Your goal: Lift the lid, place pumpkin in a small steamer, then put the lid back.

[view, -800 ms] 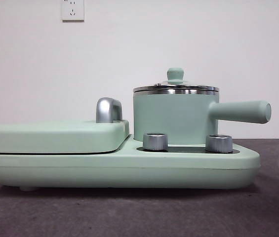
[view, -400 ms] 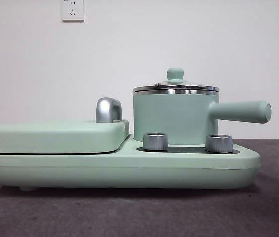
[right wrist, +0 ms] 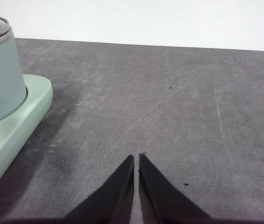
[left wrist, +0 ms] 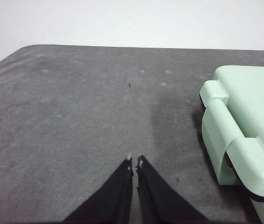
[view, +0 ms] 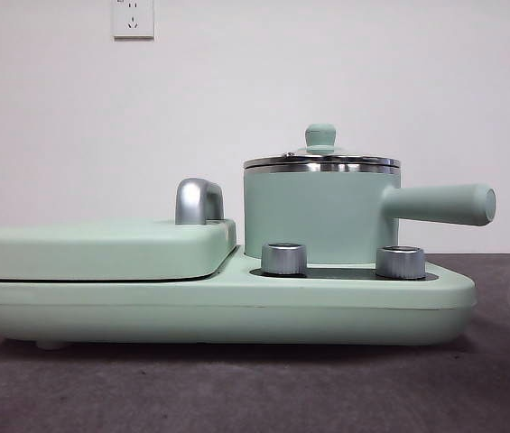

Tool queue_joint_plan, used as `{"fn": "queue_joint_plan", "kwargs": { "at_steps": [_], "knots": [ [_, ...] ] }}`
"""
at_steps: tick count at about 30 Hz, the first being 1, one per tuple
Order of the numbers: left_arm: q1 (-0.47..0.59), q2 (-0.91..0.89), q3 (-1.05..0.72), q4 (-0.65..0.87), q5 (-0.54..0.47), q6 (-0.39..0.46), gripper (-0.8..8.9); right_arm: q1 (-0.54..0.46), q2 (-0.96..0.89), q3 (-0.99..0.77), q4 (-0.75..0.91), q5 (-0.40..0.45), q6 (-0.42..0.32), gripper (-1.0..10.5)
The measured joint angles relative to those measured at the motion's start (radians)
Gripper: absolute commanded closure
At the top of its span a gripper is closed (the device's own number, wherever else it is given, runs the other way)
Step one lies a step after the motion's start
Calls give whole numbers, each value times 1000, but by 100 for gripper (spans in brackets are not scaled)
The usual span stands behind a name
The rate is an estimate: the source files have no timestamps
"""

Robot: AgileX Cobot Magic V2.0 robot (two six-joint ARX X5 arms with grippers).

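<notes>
Grey table [view: 255, 388], lid [view: 320, 155] unmoved on small steamer [view: 318, 216].

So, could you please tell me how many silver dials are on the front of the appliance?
2: one dial sits below the small steamer's left side, the other dial beneath its handle. Others may be hidden behind.
</notes>
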Motion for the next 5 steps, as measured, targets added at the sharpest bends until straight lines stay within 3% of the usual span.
{"fn": "queue_joint_plan", "kwargs": {
  "at_steps": [5],
  "knots": [
    [0, 0, 0, 0, 0, 0, 794, 0, 0, 0, 0, 0, 0, 931]
  ]
}}
